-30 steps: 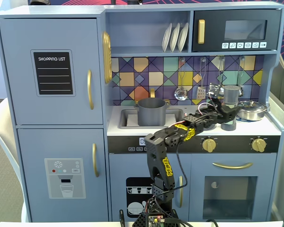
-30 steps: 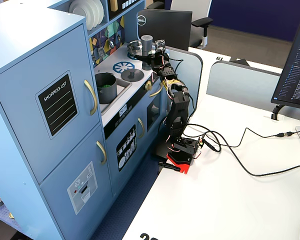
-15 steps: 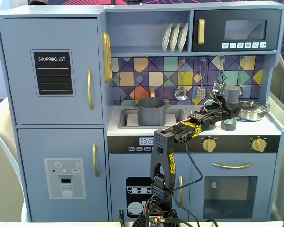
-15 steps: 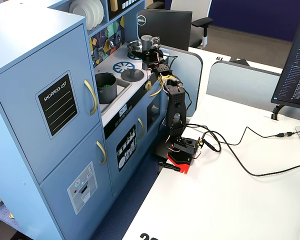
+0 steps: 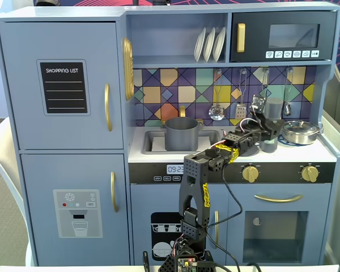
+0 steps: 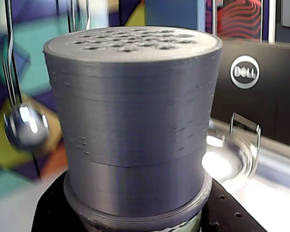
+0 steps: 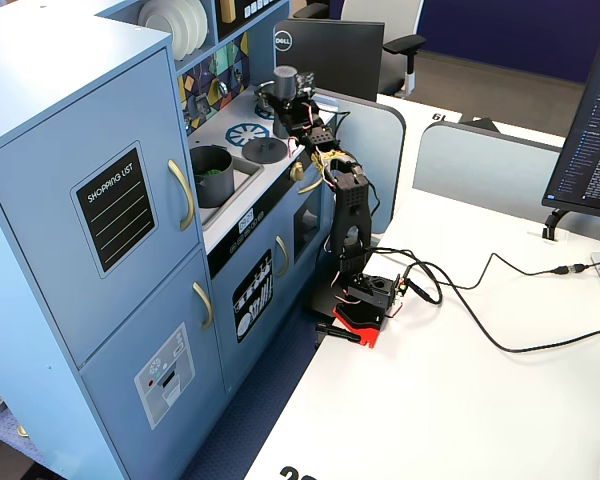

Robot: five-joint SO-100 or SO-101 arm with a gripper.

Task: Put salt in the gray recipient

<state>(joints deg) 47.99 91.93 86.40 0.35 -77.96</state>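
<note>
Salt shaker (image 5: 270, 126), a tall, stiff, smooth-sided cylinder that looks light but tippy, sits upright pinched low on its body by the gripper (image 5: 264, 135), with the gray pot (image 5: 181, 134) well off to its left in the sink.

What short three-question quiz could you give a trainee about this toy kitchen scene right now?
1. True or false: the salt shaker is gripped and upright.
2. Where does the gray pot stand: A) sink, B) shelf, C) microwave?
3. Fill in: right of the shaker in the front fixed view sits a shiny steel ____.

Key: 1 true; 2 A; 3 pan.
</note>
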